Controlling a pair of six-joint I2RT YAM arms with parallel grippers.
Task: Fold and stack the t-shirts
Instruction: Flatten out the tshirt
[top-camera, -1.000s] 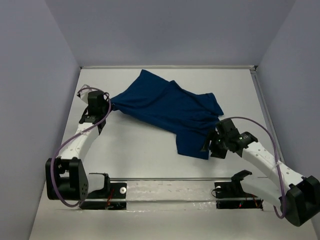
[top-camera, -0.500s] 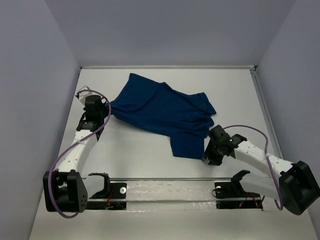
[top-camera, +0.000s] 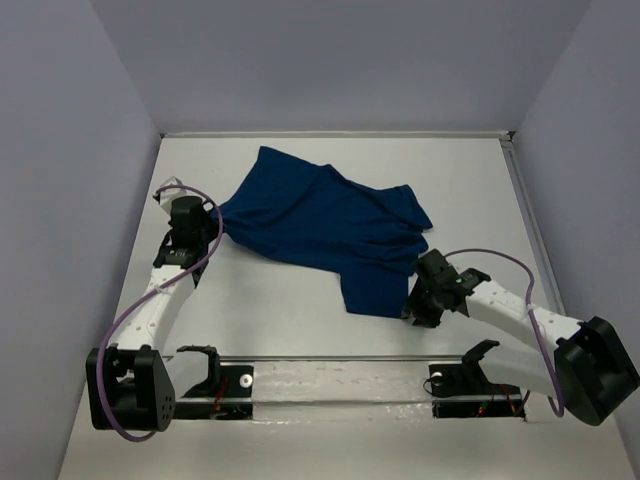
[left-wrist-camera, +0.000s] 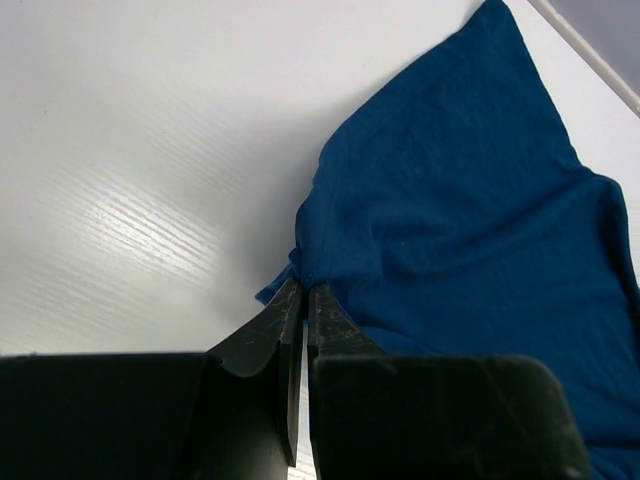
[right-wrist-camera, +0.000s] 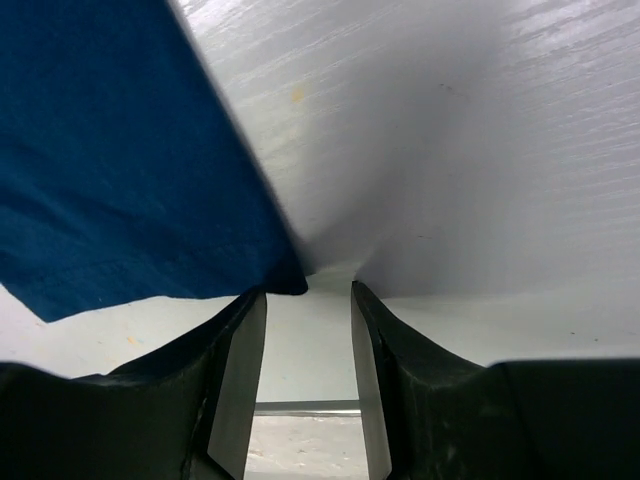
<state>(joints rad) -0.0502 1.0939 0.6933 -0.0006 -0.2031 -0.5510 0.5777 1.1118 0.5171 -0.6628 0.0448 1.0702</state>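
Observation:
The dark blue t-shirt (top-camera: 320, 215) lies crumpled across the middle of the white table, no print showing. My left gripper (top-camera: 214, 214) is shut on its left corner; in the left wrist view the t-shirt (left-wrist-camera: 450, 200) bunches right at the closed gripper (left-wrist-camera: 303, 287). My right gripper (top-camera: 411, 311) sits low on the table at the shirt's near right corner. In the right wrist view that gripper (right-wrist-camera: 306, 292) stands open with a clear gap, and the t-shirt (right-wrist-camera: 110, 150) ends in a corner touching the left fingertip (right-wrist-camera: 250, 305), not clamped.
A clear rail (top-camera: 340, 378) with black mounts runs along the near edge between the arm bases. Lilac walls close in the table on three sides, and a metal strip (top-camera: 522, 190) lines the right edge.
The left gripper has dragged the shirt a little to the left. The right arm has dropped lower at the shirt's near corner and its jaws have narrowed.

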